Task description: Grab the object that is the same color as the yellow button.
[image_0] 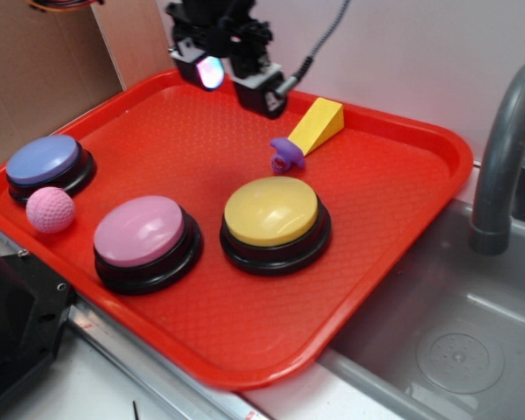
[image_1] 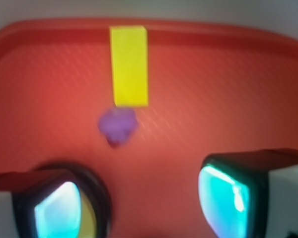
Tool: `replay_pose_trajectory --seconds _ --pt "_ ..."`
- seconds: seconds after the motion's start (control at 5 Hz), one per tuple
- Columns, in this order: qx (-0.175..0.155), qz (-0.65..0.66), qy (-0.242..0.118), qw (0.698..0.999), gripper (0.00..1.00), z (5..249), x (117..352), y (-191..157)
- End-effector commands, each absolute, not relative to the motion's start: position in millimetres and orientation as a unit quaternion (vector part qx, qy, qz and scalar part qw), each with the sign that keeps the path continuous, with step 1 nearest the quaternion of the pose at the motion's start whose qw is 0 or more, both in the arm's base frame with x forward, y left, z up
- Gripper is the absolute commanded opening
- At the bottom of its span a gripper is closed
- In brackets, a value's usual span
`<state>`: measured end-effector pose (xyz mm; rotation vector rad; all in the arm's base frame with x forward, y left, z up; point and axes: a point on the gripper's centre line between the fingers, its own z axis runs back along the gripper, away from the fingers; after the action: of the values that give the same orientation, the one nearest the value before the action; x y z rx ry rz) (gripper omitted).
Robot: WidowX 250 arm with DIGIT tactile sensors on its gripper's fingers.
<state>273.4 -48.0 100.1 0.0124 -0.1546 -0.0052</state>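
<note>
Red plastic fills most of both views: a tray [image_0: 402,227] beside a grey sink [image_0: 446,350] whose faucet [image_0: 507,166] rises at the right edge of the exterior frame. On the tray sit a yellow button [image_0: 272,213] at centre, a pink button [image_0: 142,234] to its left, a blue-purple button [image_0: 45,163] at far left and a small pink ball [image_0: 50,210] just in front of that one. My gripper [image_0: 236,80] hangs above the tray at the upper middle of the frame, fingers [image_1: 223,198] spread apart and holding nothing. The yellow wedge [image_0: 315,127] lies near the tray's back rim, right of my fingers, its thin end touching a purple ring [image_0: 285,156]. In the blurred wrist view the wedge [image_1: 129,66] sits upper centre, the ring [image_1: 118,125] just below it.
</note>
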Motion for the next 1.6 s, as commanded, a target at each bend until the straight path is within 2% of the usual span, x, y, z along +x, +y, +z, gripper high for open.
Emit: replay_pose_trajectory --seconds 0.0,0.2,0.4,0.8,1.4 --pt "-0.016 -0.004 -0.145 0.989 1.00 104 308 -53" --pt "-0.006 0.000 -0.161 0.987 1.00 99 307 -48" --pt "0.001 0.016 -0.200 0.980 1.00 95 306 -38" --pt "-0.017 0.025 -0.178 0.984 1.00 86 324 -24" --pt "-0.018 0.007 -0.156 0.988 1.00 55 340 -35"
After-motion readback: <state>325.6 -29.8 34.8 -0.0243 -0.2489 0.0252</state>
